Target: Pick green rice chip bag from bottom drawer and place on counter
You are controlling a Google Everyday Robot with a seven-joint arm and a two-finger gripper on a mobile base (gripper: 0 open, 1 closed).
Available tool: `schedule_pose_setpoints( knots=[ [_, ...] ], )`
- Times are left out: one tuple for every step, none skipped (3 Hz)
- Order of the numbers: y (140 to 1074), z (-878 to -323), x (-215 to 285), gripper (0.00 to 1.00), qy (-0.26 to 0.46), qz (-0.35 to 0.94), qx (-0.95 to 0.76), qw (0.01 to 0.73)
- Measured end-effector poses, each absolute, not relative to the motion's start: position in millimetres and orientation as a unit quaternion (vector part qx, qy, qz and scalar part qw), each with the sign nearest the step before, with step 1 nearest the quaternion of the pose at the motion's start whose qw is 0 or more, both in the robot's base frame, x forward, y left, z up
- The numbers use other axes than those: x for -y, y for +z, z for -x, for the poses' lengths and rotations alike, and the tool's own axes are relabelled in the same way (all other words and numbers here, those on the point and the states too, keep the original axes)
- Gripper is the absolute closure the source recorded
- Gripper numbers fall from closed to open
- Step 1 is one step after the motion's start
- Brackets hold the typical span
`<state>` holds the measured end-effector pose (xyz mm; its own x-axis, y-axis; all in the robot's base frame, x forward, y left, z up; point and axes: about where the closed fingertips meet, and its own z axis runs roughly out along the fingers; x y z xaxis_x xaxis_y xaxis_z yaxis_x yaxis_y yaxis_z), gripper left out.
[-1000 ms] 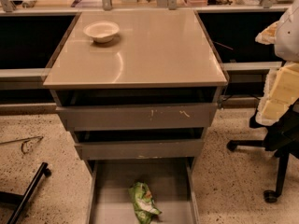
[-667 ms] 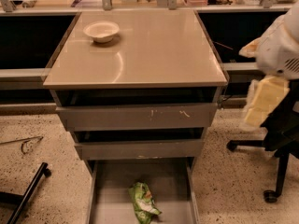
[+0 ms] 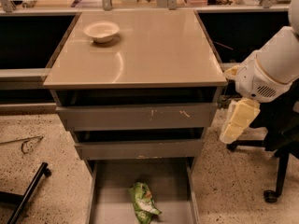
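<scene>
The green rice chip bag (image 3: 144,201) lies crumpled on the grey floor of the bottom drawer (image 3: 110,202), which is pulled open, near its middle front. The beige counter (image 3: 154,50) tops the cabinet. My gripper (image 3: 233,125) hangs pointing down beside the cabinet's right side, a little above the height of the counter top, well above and to the right of the bag. It holds nothing that I can see. The white arm (image 3: 271,69) reaches in from the right edge.
A white bowl (image 3: 101,31) stands on the counter's back left. The two upper drawers (image 3: 138,116) are slightly open. A black office chair base (image 3: 278,171) is right of the cabinet. A black bar (image 3: 28,192) and a wire (image 3: 25,144) lie on the floor at left.
My arm has swung left and down from the right edge, and the gripper now hangs close to the cabinet's right side. The bag and bowl have not moved.
</scene>
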<state>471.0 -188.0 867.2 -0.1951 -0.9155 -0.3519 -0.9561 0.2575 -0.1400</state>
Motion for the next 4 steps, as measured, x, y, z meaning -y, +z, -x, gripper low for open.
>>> schedule_pose_setpoints(
  knots=[
    [827.6,-463.3,187.4,0.00,0.075,0.604,-0.773,0.179],
    [762.9,-449.9,190.9,0.00,0.110,0.591,-0.777,0.184],
    [713.7,-437.9,188.4,0.00,0.143,0.584,-0.777,0.189],
    [713.7,-437.9,188.3,0.00,0.143,0.584,-0.777,0.189]
  ],
)
